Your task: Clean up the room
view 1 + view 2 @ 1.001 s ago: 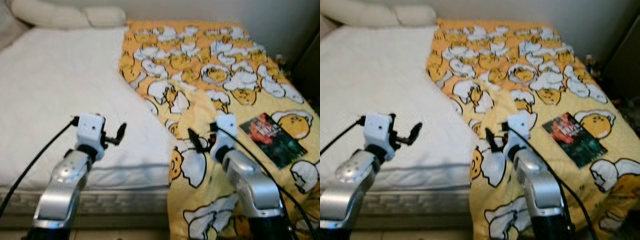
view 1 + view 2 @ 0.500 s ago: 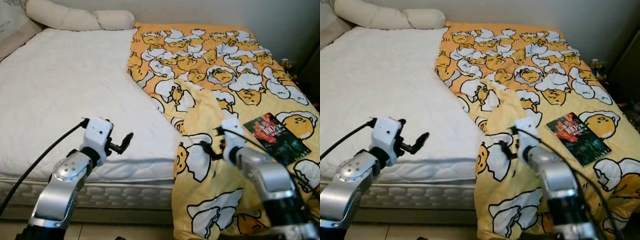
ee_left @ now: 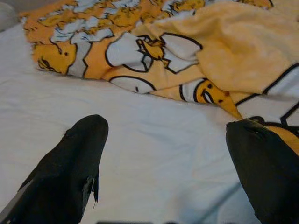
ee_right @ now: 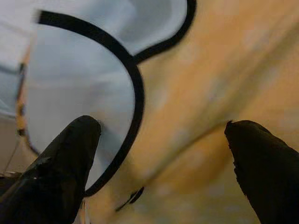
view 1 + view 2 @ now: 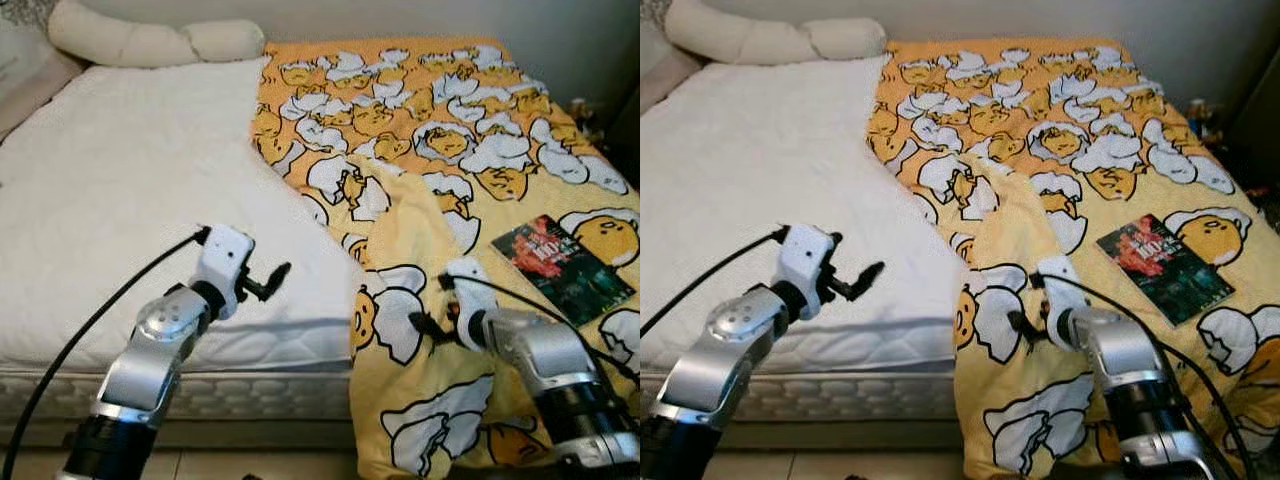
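A yellow blanket [image 5: 430, 130] printed with egg cartoons covers the right half of the bed and hangs over its front edge. The white mattress [image 5: 120, 200] lies bare on the left. My left gripper [image 5: 272, 280] hovers open over the mattress near the front edge, fingers [image 3: 70, 172] wide apart, pointing toward the blanket's folded edge [image 3: 187, 88]. Close against the blanket [image 4: 196, 93] near the bed's front edge is my right gripper [image 5: 428, 328], open with its fingertips at the fabric. A dark book [image 5: 560, 268] lies on the blanket at the right.
Two cream pillows [image 5: 150, 42] lie along the head of the bed by the wall. A dark piece of furniture [image 5: 1255, 120] stands at the far right beside the bed. Pale floor [image 5: 250, 468] shows below the mattress front.
My left arm has reached further right, toward the blanket's edge. My right gripper has dropped lower onto the blanket by the front edge. The camera shifted slightly.
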Tool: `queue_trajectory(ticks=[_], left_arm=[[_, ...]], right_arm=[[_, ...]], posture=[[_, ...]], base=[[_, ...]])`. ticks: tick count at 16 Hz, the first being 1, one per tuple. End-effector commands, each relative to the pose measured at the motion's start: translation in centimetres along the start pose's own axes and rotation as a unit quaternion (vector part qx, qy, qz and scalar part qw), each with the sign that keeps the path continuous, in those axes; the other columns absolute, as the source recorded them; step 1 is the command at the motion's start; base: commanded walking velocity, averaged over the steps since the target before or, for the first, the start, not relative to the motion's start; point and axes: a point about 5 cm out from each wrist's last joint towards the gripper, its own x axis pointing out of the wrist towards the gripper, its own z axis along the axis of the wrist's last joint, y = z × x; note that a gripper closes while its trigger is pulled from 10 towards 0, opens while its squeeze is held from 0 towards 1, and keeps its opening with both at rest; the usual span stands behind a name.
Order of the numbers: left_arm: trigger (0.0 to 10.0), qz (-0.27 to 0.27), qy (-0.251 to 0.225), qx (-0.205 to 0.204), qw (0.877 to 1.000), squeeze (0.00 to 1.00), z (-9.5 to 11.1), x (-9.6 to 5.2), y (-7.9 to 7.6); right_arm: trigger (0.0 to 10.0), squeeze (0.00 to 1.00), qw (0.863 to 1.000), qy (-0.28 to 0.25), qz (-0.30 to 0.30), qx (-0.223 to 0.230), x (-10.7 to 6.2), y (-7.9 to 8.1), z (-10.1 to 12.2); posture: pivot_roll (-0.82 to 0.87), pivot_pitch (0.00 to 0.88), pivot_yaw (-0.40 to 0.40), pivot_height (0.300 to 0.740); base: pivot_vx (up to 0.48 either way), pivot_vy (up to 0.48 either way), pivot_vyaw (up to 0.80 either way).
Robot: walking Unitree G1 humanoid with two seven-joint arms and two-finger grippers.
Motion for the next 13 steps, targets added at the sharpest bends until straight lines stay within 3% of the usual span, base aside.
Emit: queue_trajectory(ticks=[1, 2, 3, 7, 13], left_arm=[[10.0, -0.022, 0.003, 0.009, 1.000, 0.00, 0.1, 0.1, -0.1], [10.0, -0.044, 0.004, 0.012, 0.999, 0.00, 0.2, 0.0, -0.2], [10.0, -0.074, 0.015, 0.016, 0.997, 0.00, 0.1, -0.4, -0.4], [10.0, -0.160, 0.052, 0.026, 0.985, 0.00, -0.7, -1.3, -1.6], [10.0, -0.164, 0.066, 0.029, 0.984, 0.00, -0.9, -1.2, -1.5]], right_arm=[[6.2, 0.00, 1.000, -0.018, -0.014, 0.003, 0.2, -0.4, 1.2], [1.5, 0.00, 0.999, -0.026, -0.021, 0.006, 0.5, -0.7, 1.7], [0.0, 0.00, 1.000, -0.027, -0.012, 0.007, 0.8, -0.7, 1.8], [0.0, 0.00, 0.999, -0.012, 0.017, 0.029, 1.8, -0.7, 1.3], [0.0, 0.00, 0.998, -0.009, 0.030, 0.049, 2.6, -0.9, 0.8]], posture=[[-0.18, 0.024, 0.074, 0.740], [-0.17, 0.029, 0.064, 0.740], [-0.17, 0.035, 0.060, 0.740], [-0.17, 0.047, 0.042, 0.740], [-0.17, 0.063, 0.039, 0.740]], base=[[0.000, 0.000, 0.00], [0.000, 0.000, 0.00], [0.000, 0.000, 0.00], [0.000, 0.000, 0.00], [0.000, 0.000, 0.00]])
